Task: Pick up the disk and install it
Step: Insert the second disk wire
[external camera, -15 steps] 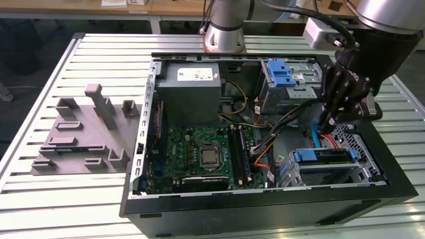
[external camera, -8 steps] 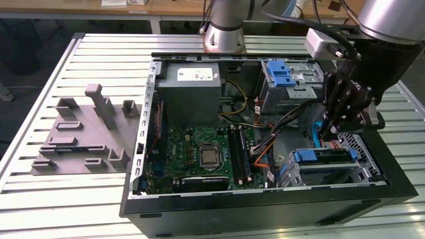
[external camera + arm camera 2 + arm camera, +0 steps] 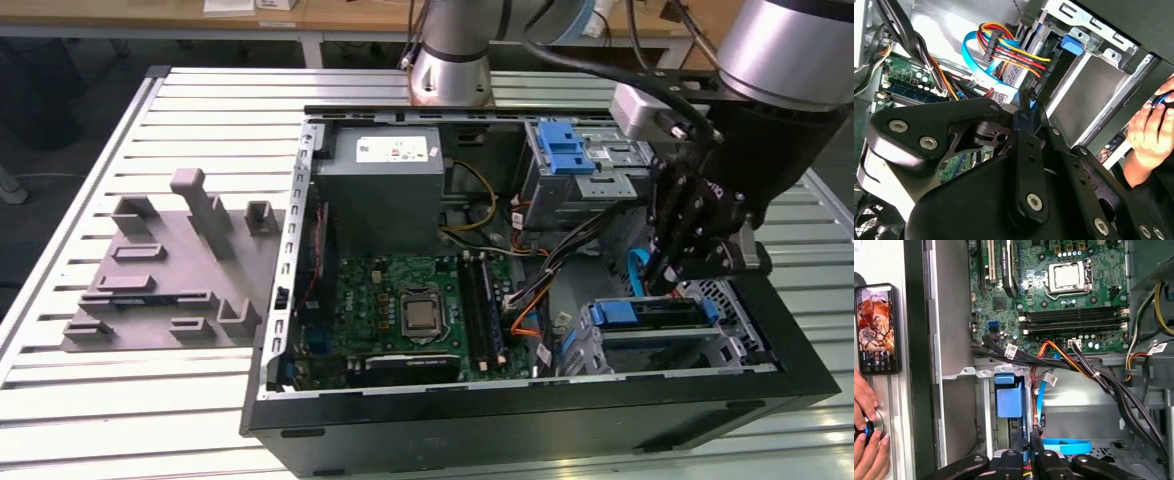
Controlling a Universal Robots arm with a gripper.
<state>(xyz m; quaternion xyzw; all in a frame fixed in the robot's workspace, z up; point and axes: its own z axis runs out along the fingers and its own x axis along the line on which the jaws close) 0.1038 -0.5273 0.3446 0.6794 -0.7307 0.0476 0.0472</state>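
Nearby:
Cables: orange and blue bundle (image 3: pixel 1054 357) at the gripper's (image 3: pixel 694 262) 9 o'clock in the exterior view.
Disk: (image 3: pixel 654 318) seated in lower cage, mostly hidden.
Claw: clenched, grasping something.

The arm reaches down from the exterior view's upper right, its wrist pointing steeply downward. The gripper (image 3: pixel 699 262) hangs low, and in the first wrist view its jaws stand nearly together, something between them.

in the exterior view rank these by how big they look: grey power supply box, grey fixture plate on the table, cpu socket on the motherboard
1. Grey fixture plate, largest.
2. Grey power supply box, clearly smaller, and all of it sits inside the case.
3. CPU socket, by far the smallest.
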